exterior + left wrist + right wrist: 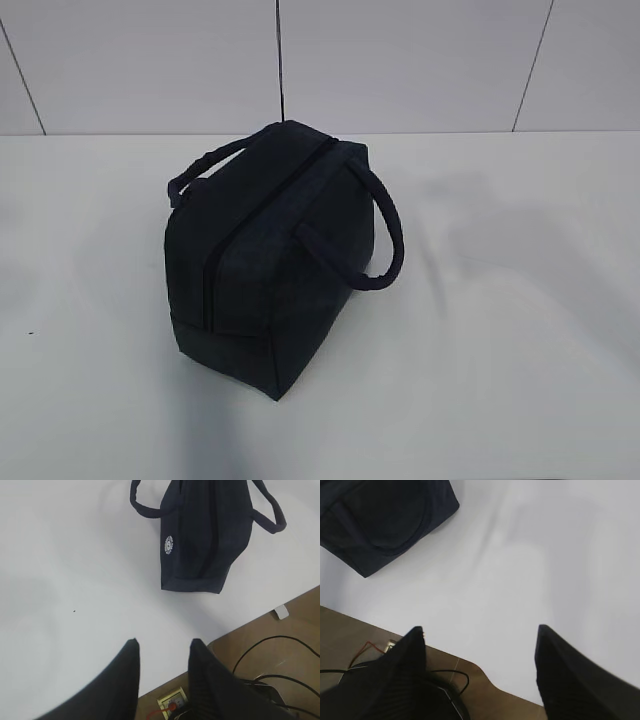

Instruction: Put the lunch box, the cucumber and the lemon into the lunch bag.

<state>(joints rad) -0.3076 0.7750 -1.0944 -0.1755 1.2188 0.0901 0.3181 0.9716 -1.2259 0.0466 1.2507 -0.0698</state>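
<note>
lunch bag (pixel 280 255) sits alone mid-worktop (pixel 520 330), zipper seam on top looks closed along its whole visible run; long axis runs from the near-left end toward the far-right in the exterior view, one handle flopped out each side; round white logo shows on one side panel in the left wrist view (pixel 169 544)

lunch box, cucumber, lemon: none visible in any view, so can't say where they lie from either arm

left gripper (pixel 162 652): jaws part-open with clear gap, nothing between them; hanging over the near worktop edge, floor and cables below; bag lies ahead and a bit right of the jaws, near end-face toward them, well apart

right gripper (pixel 480 640): jaws spread wide, empty; also over the near edge; a long side of the bag (pixel 385 525) with its handle in frame, ahead and well off to the left, apart from the jaws

key relation, my read: bag's end panel faces the left arm almost square-on, so the zipper line runs nearly straight away from those jaws; right arm sees it off-axis from a long side; left looks the better lined up, though neither is clearly closer

judgement: all looks packed as far as can be seen; bag needs no opening; pull tab not visible in these frames
</note>
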